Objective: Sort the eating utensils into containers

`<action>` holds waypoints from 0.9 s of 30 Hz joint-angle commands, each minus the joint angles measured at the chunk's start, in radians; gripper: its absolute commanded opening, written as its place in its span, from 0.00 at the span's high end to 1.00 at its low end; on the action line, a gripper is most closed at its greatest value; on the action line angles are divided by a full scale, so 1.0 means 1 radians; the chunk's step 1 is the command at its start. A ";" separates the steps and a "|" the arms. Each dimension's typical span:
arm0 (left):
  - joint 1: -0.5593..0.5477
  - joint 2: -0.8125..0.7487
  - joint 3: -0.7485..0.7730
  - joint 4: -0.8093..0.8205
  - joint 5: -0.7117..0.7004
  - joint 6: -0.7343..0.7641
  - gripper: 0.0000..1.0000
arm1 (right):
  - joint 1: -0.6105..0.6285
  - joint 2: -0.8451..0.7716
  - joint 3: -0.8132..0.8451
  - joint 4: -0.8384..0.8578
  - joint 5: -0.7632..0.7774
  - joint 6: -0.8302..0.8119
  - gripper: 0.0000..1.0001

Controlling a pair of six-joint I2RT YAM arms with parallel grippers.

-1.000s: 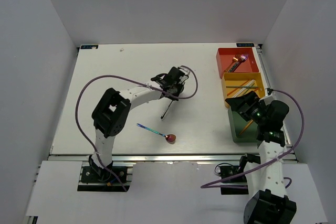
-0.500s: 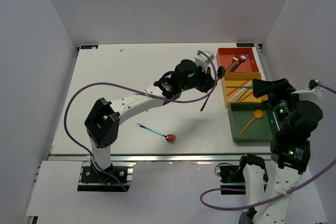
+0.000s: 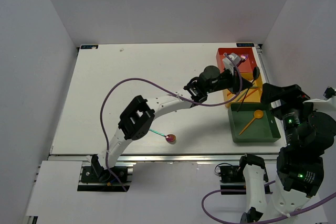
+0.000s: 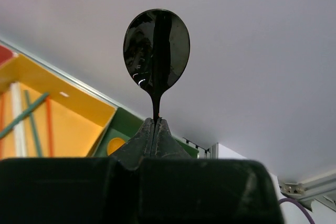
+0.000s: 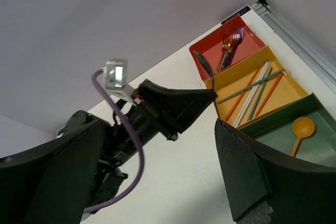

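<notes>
Nearly done: red tray [image 3: 226, 55], yellow tray [image 3: 227, 84], green tray [image 3: 260, 134] part-filled; left gripper [image 4: 155, 124] pinches black spoon [image 4: 156, 45] nr trays; right gripper [image 5: 157, 124] spread, empty; one iridescent spoon [image 3: 169, 138] left on table [image 3: 105, 87].

Bright, even light — soft shadows; foreground seemingly blurred

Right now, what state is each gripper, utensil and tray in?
left gripper, shut on the black spoon
black spoon, held by its handle in the air above the trays
right gripper, open, empty
red tray, holds three forks
yellow tray, holds chopsticks
green tray, holds one orange spoon
red-bowled spoon, lying loose on the table
</notes>
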 commanded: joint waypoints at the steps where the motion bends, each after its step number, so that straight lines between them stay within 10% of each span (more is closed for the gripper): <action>1: -0.017 0.048 0.082 0.109 0.057 -0.049 1.00 | 0.024 -0.013 0.048 -0.046 0.051 -0.034 0.11; 21: -0.126 0.223 0.162 -0.064 -0.024 0.156 1.00 | 0.078 -0.059 -0.029 -0.003 0.081 -0.066 0.11; 27: -0.137 0.225 0.187 -0.127 -0.024 0.181 0.70 | 0.083 -0.062 -0.026 0.000 0.081 -0.068 0.11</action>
